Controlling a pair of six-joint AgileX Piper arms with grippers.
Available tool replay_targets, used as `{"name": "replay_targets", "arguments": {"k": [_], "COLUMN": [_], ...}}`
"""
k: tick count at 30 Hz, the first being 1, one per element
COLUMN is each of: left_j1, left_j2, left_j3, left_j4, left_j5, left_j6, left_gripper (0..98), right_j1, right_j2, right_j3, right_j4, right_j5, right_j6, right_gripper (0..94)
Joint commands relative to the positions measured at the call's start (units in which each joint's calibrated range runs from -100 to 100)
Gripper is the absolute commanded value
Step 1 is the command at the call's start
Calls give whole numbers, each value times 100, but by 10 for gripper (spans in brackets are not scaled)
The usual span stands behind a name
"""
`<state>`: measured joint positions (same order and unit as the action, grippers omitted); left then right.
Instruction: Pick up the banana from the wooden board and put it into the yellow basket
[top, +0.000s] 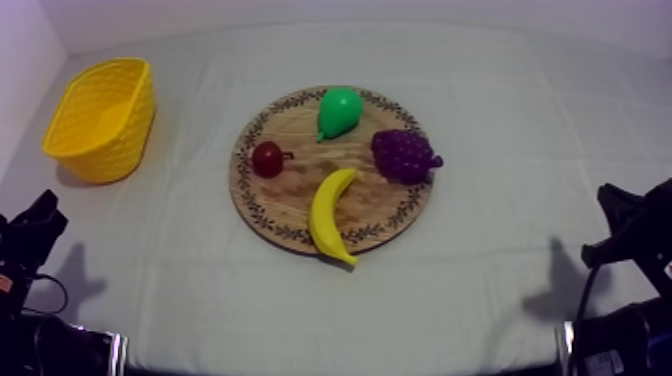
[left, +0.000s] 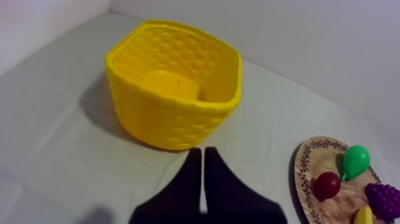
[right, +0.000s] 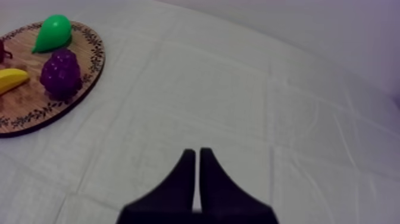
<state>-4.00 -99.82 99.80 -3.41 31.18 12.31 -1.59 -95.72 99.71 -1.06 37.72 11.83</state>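
Observation:
A yellow banana (top: 331, 214) lies on the front part of the round wooden board (top: 290, 215), its lower tip over the patterned rim. The yellow basket (top: 103, 118) stands at the table's far left, with nothing in it. My left gripper (top: 38, 222) is held well above the table at the left side; in the left wrist view its fingers (left: 203, 156) lie together as a narrow wedge just before the basket (left: 174, 86). My right gripper (top: 615, 215) is held well above the table at the right side, shut, its wedge (right: 197, 156) over bare cloth to the right of the board (right: 24, 110).
On the board with the banana lie a green pear (top: 339, 111), a bunch of purple grapes (top: 404, 154) and a small red fruit (top: 268, 158). Bare cloth surrounds the board and stretches to the basket.

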Motion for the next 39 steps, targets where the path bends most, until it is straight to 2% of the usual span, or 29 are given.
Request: {"name": "replay_targets", "arguments": {"k": [1,18,25,27,34,39], "left_j1": [-1,-1,-297,-310,-264,-43], "left_j2": [0,0,0,0,0,5], "left_j3": [-3,-3,-3,-3,-3,-88], "left_j4": [-3,-3,32,37,-21,-48], "left_j5": [-6,-6,-6,2,39,42], "left_j6": [2,2,44,-76,-168,-188], "left_gripper": [1,1,1,4,2,1], "right_j1": [-2,-2,-2,-2,-2,-2], "right_j2": [-3,-3,-3,-3,-3,-3], "right_j3": [-5,-5,-5,-5,-5,-5], "right_j4": [1,1,1,1,1,1], "right_j5": [2,2,2,2,2,2], "right_j6": [2,2,0,1,0,1], "right_gripper": [6,6,6,6,6,6]}}
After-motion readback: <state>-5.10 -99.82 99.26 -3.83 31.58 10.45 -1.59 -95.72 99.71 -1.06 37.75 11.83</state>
